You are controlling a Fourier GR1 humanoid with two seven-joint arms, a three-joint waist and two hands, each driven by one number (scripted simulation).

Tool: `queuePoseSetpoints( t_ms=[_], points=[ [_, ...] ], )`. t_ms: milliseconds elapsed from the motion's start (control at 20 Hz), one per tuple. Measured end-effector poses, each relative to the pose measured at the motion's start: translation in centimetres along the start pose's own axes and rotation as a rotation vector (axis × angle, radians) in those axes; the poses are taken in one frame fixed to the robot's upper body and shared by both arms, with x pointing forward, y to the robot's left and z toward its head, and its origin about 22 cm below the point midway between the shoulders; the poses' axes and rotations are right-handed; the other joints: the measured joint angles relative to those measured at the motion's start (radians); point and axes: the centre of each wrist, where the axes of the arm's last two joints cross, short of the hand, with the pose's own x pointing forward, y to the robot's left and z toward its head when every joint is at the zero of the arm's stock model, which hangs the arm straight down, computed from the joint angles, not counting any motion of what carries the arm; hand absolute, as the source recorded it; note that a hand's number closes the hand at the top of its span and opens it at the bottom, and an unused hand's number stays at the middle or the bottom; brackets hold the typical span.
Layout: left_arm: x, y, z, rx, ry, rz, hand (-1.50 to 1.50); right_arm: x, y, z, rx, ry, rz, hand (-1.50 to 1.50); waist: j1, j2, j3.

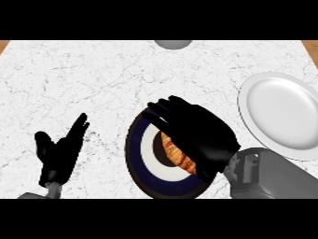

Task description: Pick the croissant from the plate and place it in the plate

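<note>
Croissant (pixel 178 156): lying on the dark blue plate (pixel 137 158), long axis running near-to-far
Right hand (pixel 196 133): hovering over it, fingers extended, uncurled
Left hand (pixel 61 149): resting open
White plate (pixel 285 114): sitting right
Writing: none readable

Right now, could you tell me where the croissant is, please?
In the head view, the croissant lies on the dark-rimmed plate at lower centre, mostly under the right hand; the white plate sits further right.
</note>
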Motion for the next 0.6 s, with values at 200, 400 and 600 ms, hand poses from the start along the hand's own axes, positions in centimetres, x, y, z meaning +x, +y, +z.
queuePoseSetpoints(
  t_ms=[200,400,600],
  points=[
    [0.1,-0.2,-0.1,-0.008,0.001,-0.001,0.0,1.0,2.1,-0.5,0.031,0.042,0.035,-1.5,0.002,0.001,0.0],
    [0.3,-0.2,-0.4,-0.009,0.005,-0.004,0.0,1.7,3.5,-1.4,0.078,0.066,0.034,-1.5,0.003,0.002,0.0],
    [-0.3,-0.7,-0.4,-0.006,-0.015,-0.008,0.0,1.8,5.5,-1.2,0.106,0.073,0.025,-1.5,0.002,0.001,0.002]
  ],
)
